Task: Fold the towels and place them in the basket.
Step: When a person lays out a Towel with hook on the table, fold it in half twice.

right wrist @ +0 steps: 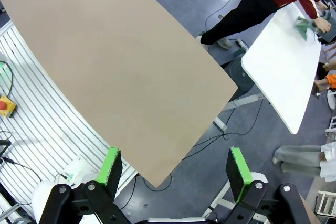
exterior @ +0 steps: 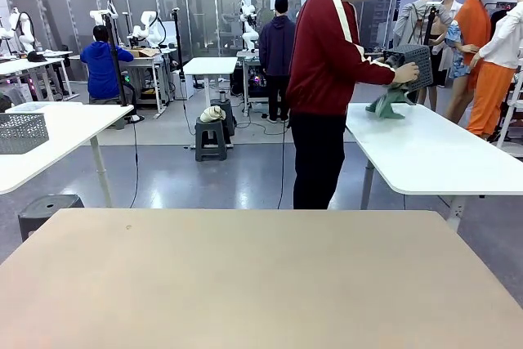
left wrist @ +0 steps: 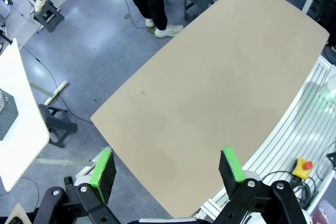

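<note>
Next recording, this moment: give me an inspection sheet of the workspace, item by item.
Surface: beige table, flat, one small dark speck.
Job's things: dark basket held tilted by the person at the white table, far right; green towel bunched just below it on that table.
Clutter: paler grey mesh basket on a white side table, far left.
Grippers: left gripper and right gripper both open, holding nothing, above the beige table.
Cables: black cables on the floor by the white table.
Surroundings: dark stool beside the beige table; other workstations and people farther off.
</note>
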### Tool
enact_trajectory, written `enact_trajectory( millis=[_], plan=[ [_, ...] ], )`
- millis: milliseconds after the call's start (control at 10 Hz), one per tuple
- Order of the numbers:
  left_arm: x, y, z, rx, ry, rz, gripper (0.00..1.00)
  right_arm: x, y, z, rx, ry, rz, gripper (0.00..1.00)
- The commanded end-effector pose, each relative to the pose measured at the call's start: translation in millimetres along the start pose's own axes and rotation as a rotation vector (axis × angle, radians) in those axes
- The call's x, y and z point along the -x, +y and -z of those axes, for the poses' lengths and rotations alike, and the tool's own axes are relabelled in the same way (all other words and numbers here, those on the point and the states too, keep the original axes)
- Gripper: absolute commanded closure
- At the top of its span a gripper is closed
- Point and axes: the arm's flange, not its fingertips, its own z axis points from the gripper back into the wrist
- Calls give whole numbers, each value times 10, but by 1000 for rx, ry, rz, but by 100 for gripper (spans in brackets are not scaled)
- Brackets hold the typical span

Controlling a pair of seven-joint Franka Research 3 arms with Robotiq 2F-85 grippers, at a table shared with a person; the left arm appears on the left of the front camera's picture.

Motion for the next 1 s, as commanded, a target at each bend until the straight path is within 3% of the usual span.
enact_trajectory(
  millis=[0, 900],
  plan=[
    [2, -2, 3, 1, 1, 0, 0, -1, 3, -4, 2, 0, 2, 0],
    [2, -2, 3, 1, 1, 0, 0, -1, 3, -4, 2, 0, 2, 0]
  ],
)
